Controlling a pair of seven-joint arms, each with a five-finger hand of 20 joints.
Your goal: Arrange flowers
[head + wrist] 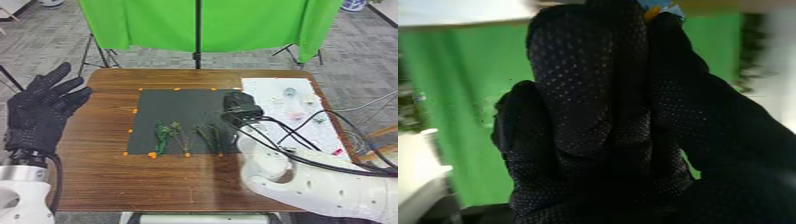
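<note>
1. Head view: a brown table (178, 185) bears a dark mat (169, 107) and, on the right, a white sheet (265, 87).
2. Green stems (163, 132) lie in separate bunches on the near half of the mat, their tips pointing away from me.
3. Pale blooms (296, 116) lie scattered on the sheet, with a small red piece (337, 151) near its closest edge.
4. My right hand (242, 104) is over the mat's right side, beside the sheet. Right wrist view: its fingers are curled toward the thumb, with a blue flower (674, 8), as I judge it, pinched at the thumb's tip.
5. My left hand (40, 110) is at the table's left side, fingers spread and holding nothing.
6. Progress, I judge, is early: greenery is laid out, while the pinched flower and the blooms on the sheet still need placing.
</note>
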